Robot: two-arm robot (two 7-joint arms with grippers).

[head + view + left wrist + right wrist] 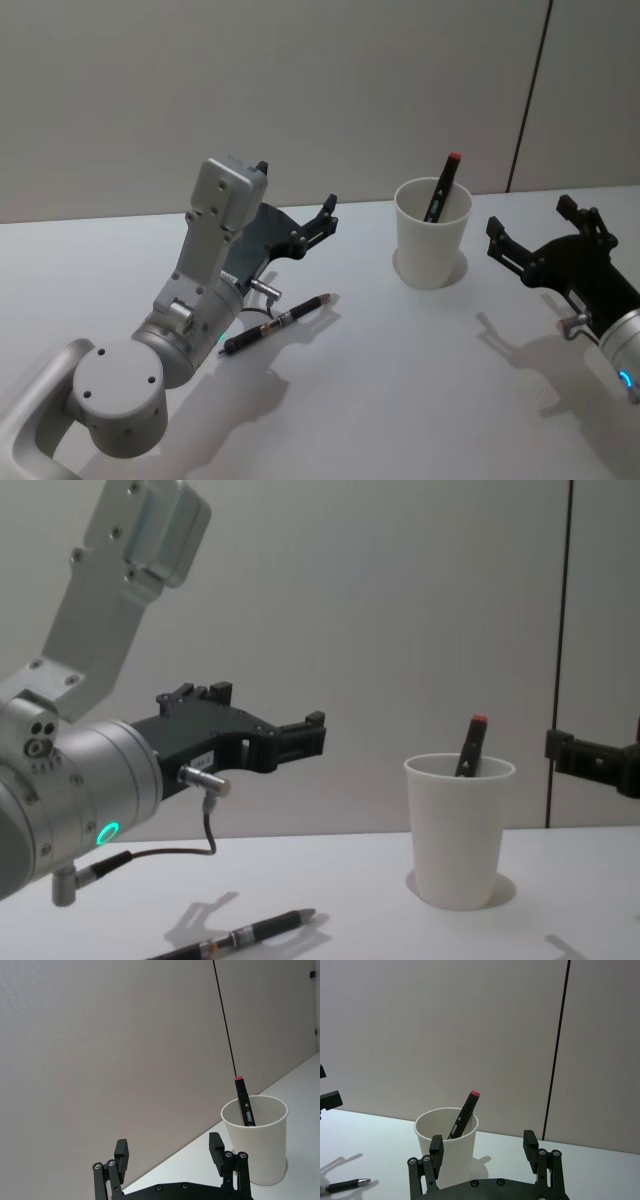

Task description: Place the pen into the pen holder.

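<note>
White pen holder (pixel 432 250) contains one marker (pixel 441 190); one pen (pixel 275 325) lies left of it; left claw (pixel 169 1146) and right claw (pixel 483 1141) hover open, empty.

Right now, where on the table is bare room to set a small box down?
The near middle of the table is bare, bordered by the pen on the left, the cup behind and the open right gripper on the right. The strip between pen and cup is bare too. Crowded: around the pen, near the open left gripper.
</note>
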